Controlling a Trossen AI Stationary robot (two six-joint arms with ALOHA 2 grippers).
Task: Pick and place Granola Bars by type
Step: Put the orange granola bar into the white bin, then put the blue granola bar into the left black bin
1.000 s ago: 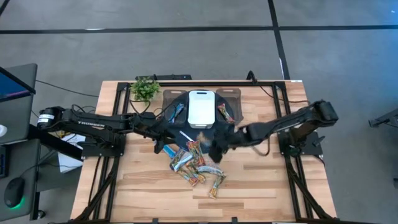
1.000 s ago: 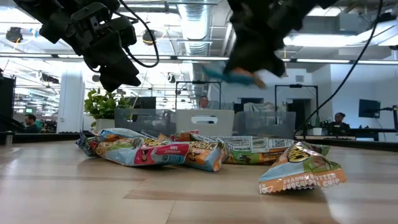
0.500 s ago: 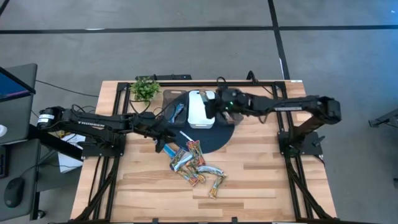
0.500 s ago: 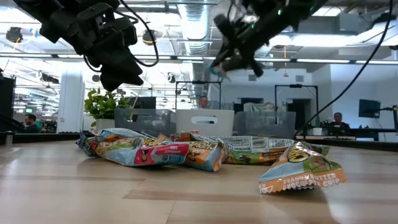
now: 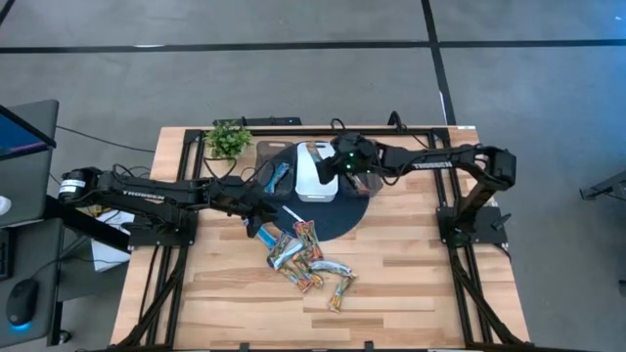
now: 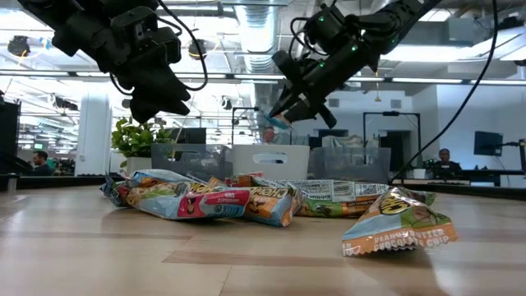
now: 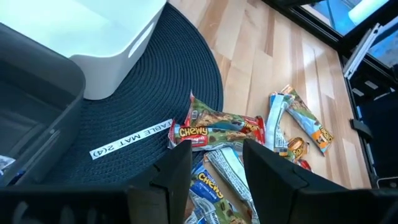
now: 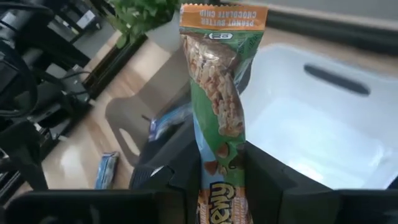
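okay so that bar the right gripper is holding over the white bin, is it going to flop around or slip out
Probably fairly stiff: the bar stands straight up from the right gripper, not drooping. The shiny wrapper looks slick, so it might slip. It seems light, likely dropping cleanly into the white bin.

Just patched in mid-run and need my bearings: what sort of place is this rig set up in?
Probably an open-plan office or lab: exposed ceiling ducts and strip lights, desks with monitors and seated people behind, and a wooden workbench on grey floor.
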